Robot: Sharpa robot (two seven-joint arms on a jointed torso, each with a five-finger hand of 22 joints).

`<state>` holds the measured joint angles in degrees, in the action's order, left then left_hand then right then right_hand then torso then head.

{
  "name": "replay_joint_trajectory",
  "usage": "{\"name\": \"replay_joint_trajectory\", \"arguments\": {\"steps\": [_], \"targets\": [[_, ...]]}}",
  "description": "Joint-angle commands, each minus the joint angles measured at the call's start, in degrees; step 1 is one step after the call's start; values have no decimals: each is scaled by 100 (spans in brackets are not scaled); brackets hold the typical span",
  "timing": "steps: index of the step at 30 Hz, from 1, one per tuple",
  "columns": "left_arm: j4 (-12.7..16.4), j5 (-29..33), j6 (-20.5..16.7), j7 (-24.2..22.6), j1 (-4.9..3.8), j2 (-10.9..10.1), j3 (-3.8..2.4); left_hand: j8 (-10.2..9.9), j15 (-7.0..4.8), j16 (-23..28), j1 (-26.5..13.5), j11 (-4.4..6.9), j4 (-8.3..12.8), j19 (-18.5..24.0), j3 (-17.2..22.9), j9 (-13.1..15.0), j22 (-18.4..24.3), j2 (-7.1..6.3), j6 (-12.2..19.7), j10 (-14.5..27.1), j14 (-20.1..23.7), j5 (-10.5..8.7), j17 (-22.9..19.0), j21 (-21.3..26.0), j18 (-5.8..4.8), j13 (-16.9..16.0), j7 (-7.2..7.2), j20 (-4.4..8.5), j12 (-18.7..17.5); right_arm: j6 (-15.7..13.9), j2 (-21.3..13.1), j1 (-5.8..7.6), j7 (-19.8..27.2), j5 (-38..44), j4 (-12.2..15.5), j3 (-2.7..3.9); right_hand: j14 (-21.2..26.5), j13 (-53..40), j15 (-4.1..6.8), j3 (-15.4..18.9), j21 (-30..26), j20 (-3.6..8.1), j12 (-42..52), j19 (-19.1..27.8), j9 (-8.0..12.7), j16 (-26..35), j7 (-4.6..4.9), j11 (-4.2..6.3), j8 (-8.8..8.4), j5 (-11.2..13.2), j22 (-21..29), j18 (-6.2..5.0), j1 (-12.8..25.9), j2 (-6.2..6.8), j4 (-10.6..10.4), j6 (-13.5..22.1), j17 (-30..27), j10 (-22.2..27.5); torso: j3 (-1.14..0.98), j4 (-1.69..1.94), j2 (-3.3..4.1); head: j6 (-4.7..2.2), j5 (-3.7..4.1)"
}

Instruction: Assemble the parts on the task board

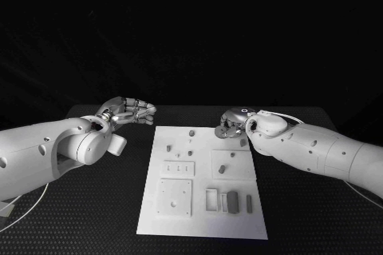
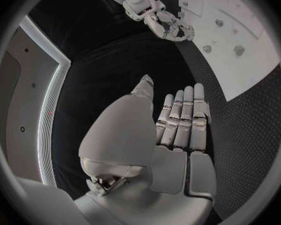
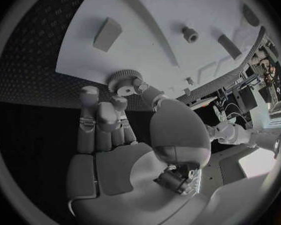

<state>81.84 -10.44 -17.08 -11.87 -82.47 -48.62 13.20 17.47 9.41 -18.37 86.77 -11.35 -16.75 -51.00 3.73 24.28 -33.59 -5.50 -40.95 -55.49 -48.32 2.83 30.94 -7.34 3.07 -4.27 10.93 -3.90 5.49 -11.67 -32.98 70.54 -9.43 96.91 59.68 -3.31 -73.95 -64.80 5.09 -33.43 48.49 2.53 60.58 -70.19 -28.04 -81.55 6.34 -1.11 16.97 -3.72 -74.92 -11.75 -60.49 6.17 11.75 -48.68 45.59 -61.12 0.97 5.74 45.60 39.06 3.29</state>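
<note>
The right hand (image 1: 232, 125) pinches a small grey toothed gear (image 3: 121, 78) at the white task board's (image 1: 203, 216) upper right edge, half hidden by fingertips; the left hand (image 1: 128, 111), upper left, is stretched out, holding nothing

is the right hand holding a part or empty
Holding one. In the right wrist view the right hand pinches a small toothed gear at its fingertips, above the board; the head view shows it at the board's far right corner.

The white task board (image 1: 203, 222) lies flat on the table, small grey parts (image 1: 232, 202) scattered over it. A toothed gear (image 3: 122, 78) sits pinched in the right hand (image 1: 231, 124).
</note>
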Motion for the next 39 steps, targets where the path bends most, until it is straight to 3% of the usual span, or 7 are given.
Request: {"name": "replay_joint_trajectory", "arguments": {"steps": [1, 8, 22, 25, 28, 39], "targets": [[-41, -51, 82, -46, -11, 53, -3, -22, 24, 38, 4, -2, 5, -41, 35, -9, 3, -58, -48, -19, -10, 26, 8, 32, 116, 3, 161, 2, -26, 427, 28, -82, 7, 79, -35, -89, 31, 12, -5, 12, 29, 7, 29, 46, 5, -38, 138, -12, 11, -9, -129, -325, 29, -9, 52, -177, 8, 50, 2, -4, 4, -1, 2], [-118, -49, 110, -41, -8, 109, 4, -23, 25, 39, 1, -3, 4, -41, 35, -10, 3, -56, -47, -18, -9, 26, 9, 32, 115, 3, 162, 1, -27, 419, 70, -139, -3, 155, -68, -137, 30, 32, -19, 15, 41, 7, 47, 48, 26, -39, 154, -27, -33, -13, -124, -325, 32, 46, 95, -128, 7, 56, -1, -6, 11, 18, 15], [-111, -48, 108, -43, -8, 107, 5, -25, 26, 44, -2, -4, 5, -40, 36, -12, 3, -49, -46, -17, -7, 26, 11, 36, 115, 4, 162, 1, -31, 456, 120, -178, 36, 165, -105, -187, 29, 53, -26, -2, 50, 2, 74, 50, 33, -39, 159, -32, -43, -14, -120, -325, 30, 13, 121, -138, 4, 46, -5, -3, 1, 40, 18], [-109, -48, 107, -45, -8, 104, 5, -25, 26, 45, -2, -4, 5, -39, 36, -12, 3, -49, -46, -18, -6, 26, 12, 37, 115, 4, 161, 0, -31, 357, 106, -180, 52, 201, -68, -189, 23, 63, 6, -89, 63, 7, 118, 50, -5, -46, 118, 4, 40, -16, -123, -325, -111, -167, 234, -306, 6, 11, -7, -5, -2, 43, 10], [-103, -48, 107, -44, -8, 99, 6, -25, 26, 46, -2, -4, 6, -39, 37, -13, 3, -49, -46, -18, -6, 26, 12, 37, 115, 4, 161, 0, -32, 252, 96, -180, 50, 217, -45, -189, 18, 82, 39, -185, 75, -6, 152, 42, -29, -51, 82, 39, 86, -22, -120, -325, -157, -244, 280, -418, 5, -26, -8, -7, -2, 36, 10], [-93, -48, 87, -38, -8, 76, 6, -26, 26, 48, -5, -4, 5, -40, 39, -14, 2, -40, -46, -17, -7, 26, 15, 39, 115, 4, 160, 1, -35, -86, -23, -178, -212, 429, 229, -187, 4, 147, 100, -256, 108, -8, 203, -2, -82, -68, 19, 101, 149, -15, -114, -325, -40, -164, 275, -595, 7, -119, -1, -2, -1, 25, 2]]}}
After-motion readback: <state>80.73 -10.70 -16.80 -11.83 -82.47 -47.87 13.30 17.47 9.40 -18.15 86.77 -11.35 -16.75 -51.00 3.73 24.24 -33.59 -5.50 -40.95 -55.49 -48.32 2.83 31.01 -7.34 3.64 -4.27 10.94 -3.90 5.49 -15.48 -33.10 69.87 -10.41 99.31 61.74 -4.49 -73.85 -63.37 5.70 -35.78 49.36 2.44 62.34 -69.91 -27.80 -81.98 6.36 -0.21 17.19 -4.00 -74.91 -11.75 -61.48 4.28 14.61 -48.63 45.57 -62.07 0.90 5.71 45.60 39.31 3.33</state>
